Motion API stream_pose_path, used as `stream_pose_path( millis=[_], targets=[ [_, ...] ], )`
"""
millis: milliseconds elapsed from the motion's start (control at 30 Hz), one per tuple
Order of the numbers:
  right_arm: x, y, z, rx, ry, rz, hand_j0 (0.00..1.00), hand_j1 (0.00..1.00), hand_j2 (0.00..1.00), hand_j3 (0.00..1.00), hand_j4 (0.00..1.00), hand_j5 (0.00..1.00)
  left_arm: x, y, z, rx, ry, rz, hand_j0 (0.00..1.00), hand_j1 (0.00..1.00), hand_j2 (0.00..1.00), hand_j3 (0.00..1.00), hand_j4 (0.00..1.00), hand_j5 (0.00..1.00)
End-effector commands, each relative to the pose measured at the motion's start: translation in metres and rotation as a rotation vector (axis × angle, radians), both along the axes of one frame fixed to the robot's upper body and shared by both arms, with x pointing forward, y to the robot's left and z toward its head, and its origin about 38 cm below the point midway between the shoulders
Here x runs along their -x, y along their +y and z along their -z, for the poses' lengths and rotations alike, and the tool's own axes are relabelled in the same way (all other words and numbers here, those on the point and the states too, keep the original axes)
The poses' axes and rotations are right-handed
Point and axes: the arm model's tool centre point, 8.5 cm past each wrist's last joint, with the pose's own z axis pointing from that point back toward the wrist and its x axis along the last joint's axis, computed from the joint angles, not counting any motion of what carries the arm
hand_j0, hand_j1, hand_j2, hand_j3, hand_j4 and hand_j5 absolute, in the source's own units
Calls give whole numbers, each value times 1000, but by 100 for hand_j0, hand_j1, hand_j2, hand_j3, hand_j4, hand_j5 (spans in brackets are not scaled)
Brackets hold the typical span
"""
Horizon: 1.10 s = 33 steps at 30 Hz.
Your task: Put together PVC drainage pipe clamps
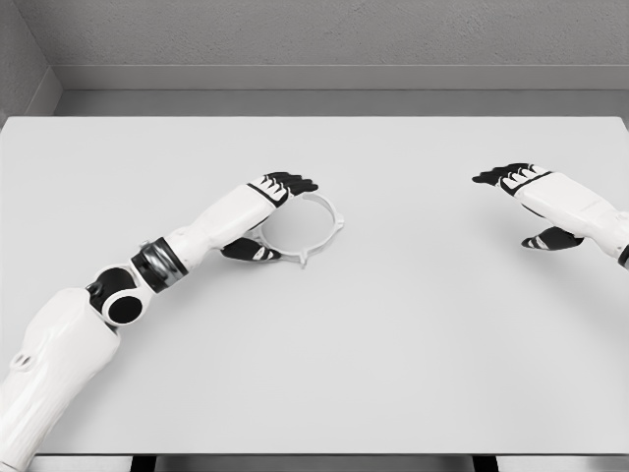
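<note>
A white ring-shaped pipe clamp (329, 224) with small tabs lies flat on the white table (393, 344), left of the middle. My left hand (275, 211) sits over the ring's left side, black fingers stretched above its far rim and thumb near its near rim. The fingers are spread and I see no grasp on the ring. My right hand (526, 202) hovers at the right side of the table, fingers extended, thumb hanging below, holding nothing.
The table's far edge stops short of a grey wall (314, 39). The near edge runs along the bottom of the view.
</note>
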Motion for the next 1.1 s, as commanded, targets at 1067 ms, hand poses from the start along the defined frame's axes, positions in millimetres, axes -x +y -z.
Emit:
stream_pose_path(
  millis=[1067],
  targets=[
    [0,0,-1,-13,-1,0,100,100,100,100,100,100,6,10,-5,-2,-9,1,100,100,100,100,100,100]
  ],
)
